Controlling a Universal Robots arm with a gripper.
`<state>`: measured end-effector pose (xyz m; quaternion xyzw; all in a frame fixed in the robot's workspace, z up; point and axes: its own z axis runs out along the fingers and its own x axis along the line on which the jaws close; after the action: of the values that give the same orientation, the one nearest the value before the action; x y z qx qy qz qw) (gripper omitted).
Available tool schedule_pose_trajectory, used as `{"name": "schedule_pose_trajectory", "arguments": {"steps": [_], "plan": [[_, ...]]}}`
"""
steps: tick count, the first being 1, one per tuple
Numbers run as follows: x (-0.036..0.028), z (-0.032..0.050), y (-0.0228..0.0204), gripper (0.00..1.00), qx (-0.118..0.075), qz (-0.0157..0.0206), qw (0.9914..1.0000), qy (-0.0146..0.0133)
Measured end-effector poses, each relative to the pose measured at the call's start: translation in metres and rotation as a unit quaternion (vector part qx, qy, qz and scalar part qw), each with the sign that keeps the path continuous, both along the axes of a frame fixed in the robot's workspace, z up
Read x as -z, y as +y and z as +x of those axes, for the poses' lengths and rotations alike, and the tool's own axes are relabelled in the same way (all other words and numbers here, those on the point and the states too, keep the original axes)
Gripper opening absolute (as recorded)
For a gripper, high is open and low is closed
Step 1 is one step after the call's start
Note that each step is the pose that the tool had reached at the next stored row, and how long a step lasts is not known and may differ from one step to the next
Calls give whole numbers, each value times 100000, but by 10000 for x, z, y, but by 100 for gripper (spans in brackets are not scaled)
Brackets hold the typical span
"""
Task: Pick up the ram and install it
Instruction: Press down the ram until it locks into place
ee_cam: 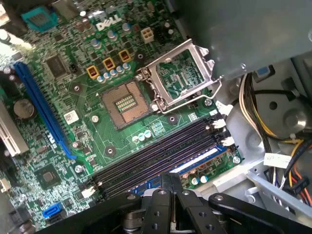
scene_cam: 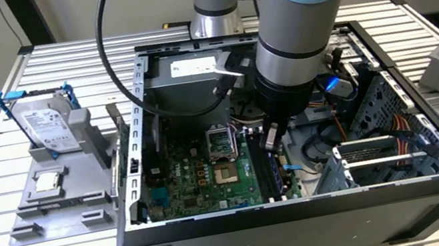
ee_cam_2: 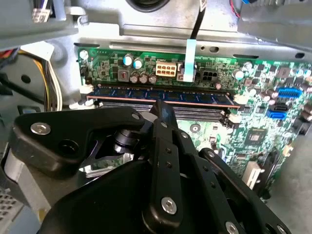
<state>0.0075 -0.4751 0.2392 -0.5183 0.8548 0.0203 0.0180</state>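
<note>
The ram (ee_cam_2: 195,96) is a long bluish-green stick with dark chips. It stands on edge in one of the black motherboard slots (ee_cam: 146,156), the one nearest the case wall, and also shows as the ram (ee_cam: 201,160) in the first wrist view. My gripper (scene_cam: 269,141) reaches down into the open computer case (scene_cam: 308,212) over those slots. In both wrist views its black fingers are pressed together, and the gripper (ee_cam_2: 162,105) tip sits at the ram's top edge near its middle. The gripper (ee_cam: 171,178) covers that part of the stick. Nothing is held between the fingers.
An open processor socket (ee_cam: 124,103) lies beside the slots. Bundled cables (ee_cam: 273,122) and a metal drive cage (scene_cam: 388,154) crowd the case on the exterior view's right. Outside, on the exterior view's left, a grey fixture (scene_cam: 38,222) holds a silver hard drive (scene_cam: 49,126) and a small square chip (scene_cam: 48,182).
</note>
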Motion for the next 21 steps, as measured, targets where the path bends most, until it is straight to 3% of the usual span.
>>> {"name": "schedule_pose_trajectory", "arguments": {"steps": [5,13,17,21], "plan": [[0,2,-1,0,-3102,2,99952,-1],[0,16,-6,0,-7225,1,99739,0],[0,30,-7,0,-9344,0,99562,-1],[0,36,-7,0,-11710,0,99312,0]]}}
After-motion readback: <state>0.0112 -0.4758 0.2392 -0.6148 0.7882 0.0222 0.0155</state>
